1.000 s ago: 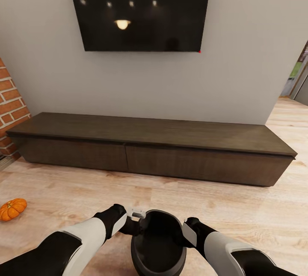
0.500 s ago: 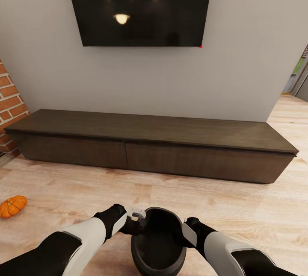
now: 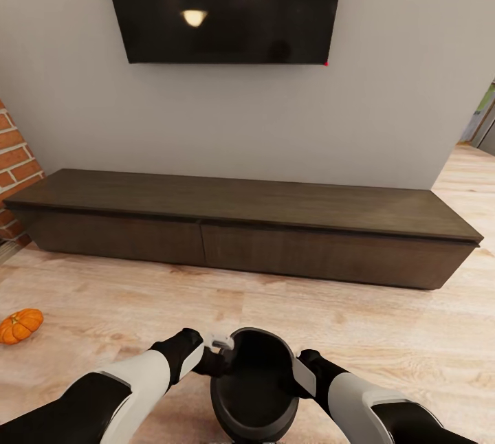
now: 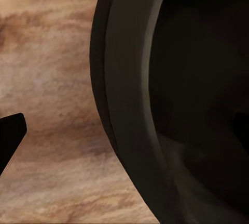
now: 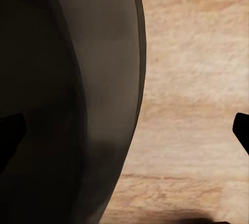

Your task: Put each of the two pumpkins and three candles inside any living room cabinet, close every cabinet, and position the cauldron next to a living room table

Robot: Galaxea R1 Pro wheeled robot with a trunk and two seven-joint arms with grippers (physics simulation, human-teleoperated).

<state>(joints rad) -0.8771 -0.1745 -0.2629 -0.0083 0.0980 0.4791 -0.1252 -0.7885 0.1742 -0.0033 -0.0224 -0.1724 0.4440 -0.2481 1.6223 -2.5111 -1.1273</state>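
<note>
Pretty clearly a living room in a home: a big dark flat-screen TV (image 3: 223,4) hangs on a plain grey wall (image 3: 405,86), well ahead of and above the grippers, with ceiling lights reflected in its screen. Right under it, straight ahead of the arms, a long low dark brown cabinet (image 3: 240,231) sits on light wood plank flooring (image 3: 385,334). There's a red brick fireplace edge (image 3: 17,169) off to the left and a little orange pumpkin (image 3: 20,325) on the floor left of the left arm.
</note>
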